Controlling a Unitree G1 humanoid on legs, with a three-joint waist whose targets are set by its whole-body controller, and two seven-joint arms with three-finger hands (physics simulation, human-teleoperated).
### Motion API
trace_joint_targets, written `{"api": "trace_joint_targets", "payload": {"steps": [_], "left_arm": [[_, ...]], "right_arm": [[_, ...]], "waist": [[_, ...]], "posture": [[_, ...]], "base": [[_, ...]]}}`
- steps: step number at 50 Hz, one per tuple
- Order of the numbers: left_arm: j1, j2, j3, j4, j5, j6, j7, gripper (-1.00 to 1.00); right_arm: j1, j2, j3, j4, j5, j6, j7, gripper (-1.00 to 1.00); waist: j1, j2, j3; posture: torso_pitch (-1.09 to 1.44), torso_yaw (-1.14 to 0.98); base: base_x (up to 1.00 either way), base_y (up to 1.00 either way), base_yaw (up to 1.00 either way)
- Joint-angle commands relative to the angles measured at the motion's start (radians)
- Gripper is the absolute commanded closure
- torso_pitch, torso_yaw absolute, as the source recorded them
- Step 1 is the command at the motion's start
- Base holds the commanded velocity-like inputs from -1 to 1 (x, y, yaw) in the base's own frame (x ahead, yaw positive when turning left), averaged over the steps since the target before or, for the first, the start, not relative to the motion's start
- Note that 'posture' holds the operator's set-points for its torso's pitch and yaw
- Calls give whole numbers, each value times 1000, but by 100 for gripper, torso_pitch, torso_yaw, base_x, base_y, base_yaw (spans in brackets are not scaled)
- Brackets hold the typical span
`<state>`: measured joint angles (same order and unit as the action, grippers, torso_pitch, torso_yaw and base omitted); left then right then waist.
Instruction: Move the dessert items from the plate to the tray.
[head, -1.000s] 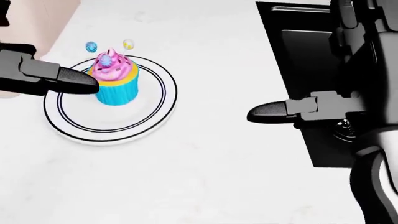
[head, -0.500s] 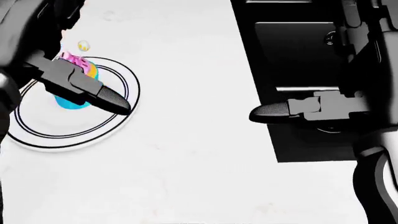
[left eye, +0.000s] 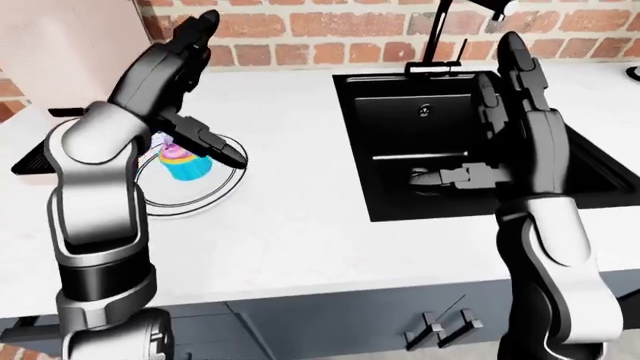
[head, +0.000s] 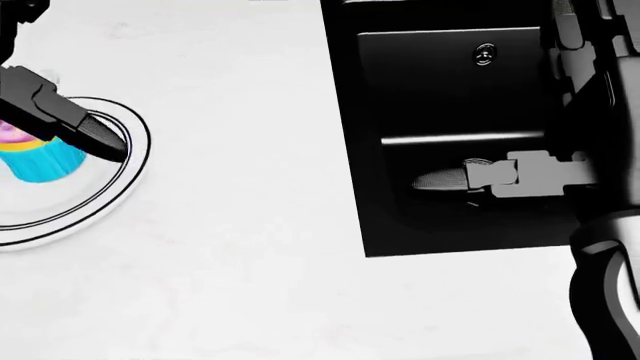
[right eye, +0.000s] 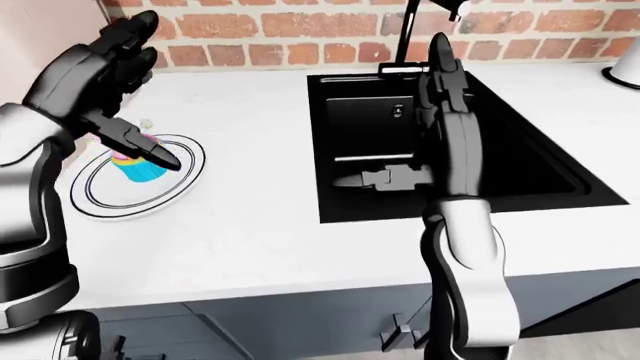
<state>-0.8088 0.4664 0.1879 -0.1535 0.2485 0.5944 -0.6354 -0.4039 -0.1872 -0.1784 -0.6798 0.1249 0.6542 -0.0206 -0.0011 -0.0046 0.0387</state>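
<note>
A cupcake (right eye: 137, 168) with pink icing and a blue wrapper stands on a white plate (right eye: 185, 184) with dark rim lines, at the left of the counter. My left hand (right eye: 125, 94) hangs open above the plate. Its fingers (right eye: 128, 34) point up toward the wall and its thumb lies across the cupcake's right side, hiding part of it. In the head view the cupcake (head: 40, 159) shows at the left edge beside that thumb. My right hand (left eye: 480, 112) is open over the sink, far from the plate, holding nothing.
A black sink (left eye: 400, 112) fills the counter's right half, with a faucet (left eye: 437, 34) by the brick wall. A tiny pale ball (right eye: 148, 121) sticks up from the cupcake's icing. A dark flat thing (left eye: 35, 154) shows at the left edge, half hidden by my arm.
The head view has swung right: the plate slid to the left edge and the sink came to the middle. My left thumb moved from the cupcake's left side to across its right.
</note>
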Motion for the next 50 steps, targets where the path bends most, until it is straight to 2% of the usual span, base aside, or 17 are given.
{"api": "trace_joint_targets", "payload": {"steps": [1,5,9,19,27,33,40,50], "left_arm": [[-36,26,15,-26,3,-30,3,-100],[-50,49,23,-7,1,-40,-5,-100],[-54,68,16,69,32,-105,-3,-100],[-55,69,7,302,83,-296,28,-100],[-34,64,17,387,93,-371,61,-100],[-48,69,12,404,119,-368,70,-100],[-85,70,3,352,157,-282,45,-100],[-86,86,8,416,177,-315,55,-100]], "right_arm": [[-26,-7,-3,-28,-2,-25,-1,-100],[-32,-8,-6,-32,1,-17,-1,-100],[-30,-9,-6,-35,1,-16,1,-100],[-20,-7,-8,-39,-2,-18,2,-100],[-12,-5,-6,-40,-6,-26,5,-100],[-8,-4,-5,-40,-7,-29,7,-100],[-14,-5,-6,-45,-4,-21,9,-100],[-23,-8,-6,-47,-6,-9,9,-100]], "waist": [[0,1,-25],[3,-2,-26],[6,-2,-25],[9,-1,-30],[8,1,-34],[7,2,-34],[6,3,-33],[5,6,-33]], "posture": [[0,0],[0,0],[0,0],[0,0],[0,0],[0,0],[0,0],[0,0]], "base": [[0,0,0],[0,0,0],[0,0,0],[0,0,0],[0,0,0],[0,0,0],[0,0,0],[0,0,0]]}}
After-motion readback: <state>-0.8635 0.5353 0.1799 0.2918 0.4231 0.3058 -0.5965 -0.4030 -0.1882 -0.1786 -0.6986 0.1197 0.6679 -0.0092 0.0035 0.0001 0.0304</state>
